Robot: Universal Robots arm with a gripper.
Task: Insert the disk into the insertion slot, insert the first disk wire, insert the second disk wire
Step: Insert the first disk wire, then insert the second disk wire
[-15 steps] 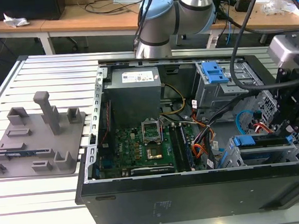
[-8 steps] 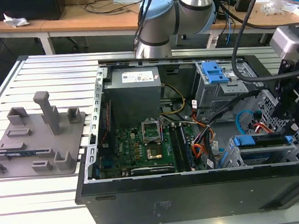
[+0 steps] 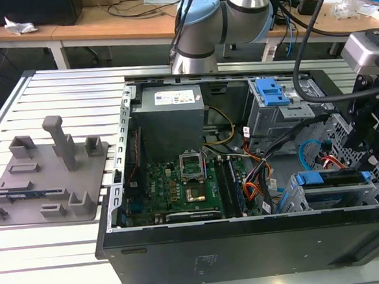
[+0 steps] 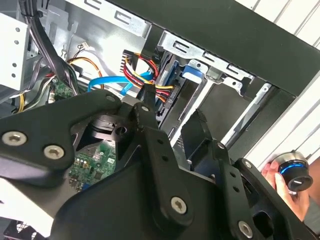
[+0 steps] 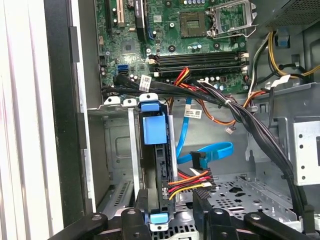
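Note:
The disk (image 5: 161,165) stands on edge in its blue carrier (image 5: 152,129) inside the insertion slot (image 5: 116,150), a perforated metal cage; the exterior view has the disk (image 3: 332,178) low on its right. My gripper (image 5: 172,202) is open, with one black finger (image 5: 141,202) on each side of the disk's near end. A red, yellow and black wire bundle (image 5: 192,179) ends in a black plug (image 5: 192,191) lying against the disk's edge between the fingers. A flat blue wire (image 5: 210,152) hangs loose beside it, its connector (image 5: 199,161) free. The second wrist view shows my gripper (image 4: 167,114) just under the same bundle (image 4: 145,75).
A thick black cable bundle (image 5: 250,125) crosses above the cage, with the motherboard (image 5: 190,35) beyond. A taller cage with a blue latch (image 3: 270,92) and the power supply (image 3: 171,114) stand at the back. A grey fixture plate (image 3: 46,181) lies outside the case. A hand (image 4: 280,182) holds a knob.

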